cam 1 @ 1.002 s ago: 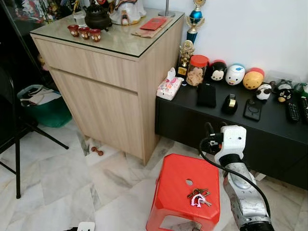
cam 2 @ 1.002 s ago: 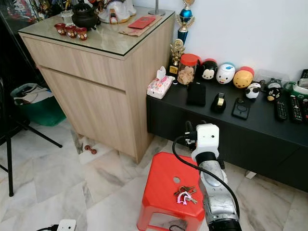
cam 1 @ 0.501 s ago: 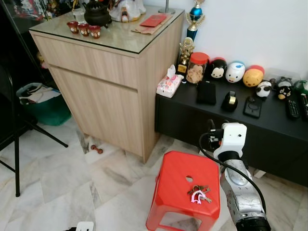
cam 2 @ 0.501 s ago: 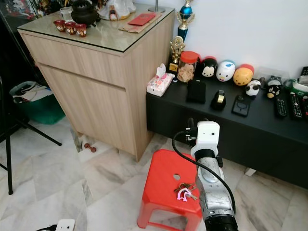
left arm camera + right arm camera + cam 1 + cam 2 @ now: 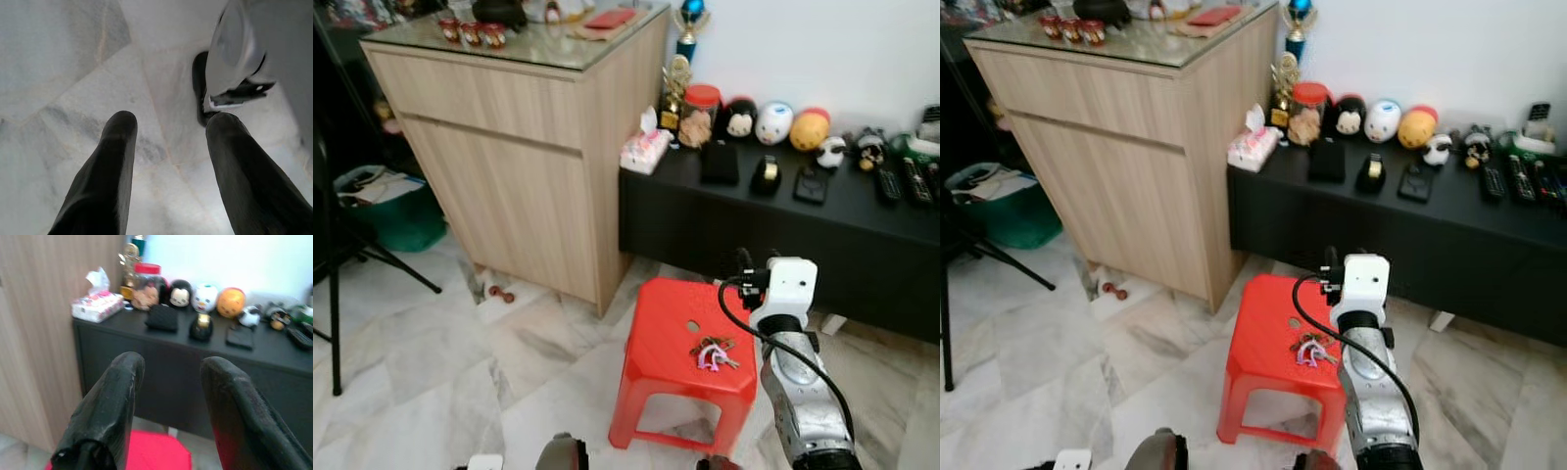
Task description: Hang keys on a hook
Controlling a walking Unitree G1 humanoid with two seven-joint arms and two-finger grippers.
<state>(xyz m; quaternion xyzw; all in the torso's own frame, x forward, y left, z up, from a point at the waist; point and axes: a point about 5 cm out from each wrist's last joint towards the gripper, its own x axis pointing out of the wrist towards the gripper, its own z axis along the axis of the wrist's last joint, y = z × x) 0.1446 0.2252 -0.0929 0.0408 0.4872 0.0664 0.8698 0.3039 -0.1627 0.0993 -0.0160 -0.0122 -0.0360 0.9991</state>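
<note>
The right pincer (image 5: pixel 168 396), its fingers spread wide and holding nothing, hovers above the far right edge of the red stool (image 5: pixel 656 377). The keys (image 5: pixel 713 352), a small bunch with a pink fob, lie near the stool's right edge, just left of the arm. The left pincer (image 5: pixel 168 161) hangs open over bare marble floor (image 5: pixel 431 362). Beyond stand a black cabinet (image 5: pixel 773 235) and wooden cupboard (image 5: pixel 509 166).

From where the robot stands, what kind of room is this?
Probably a home living room: a low black console holds remotes and round cartoon toys, a wooden cabinet stands beside it, and a red stool with keys sits on the marble floor.
</note>
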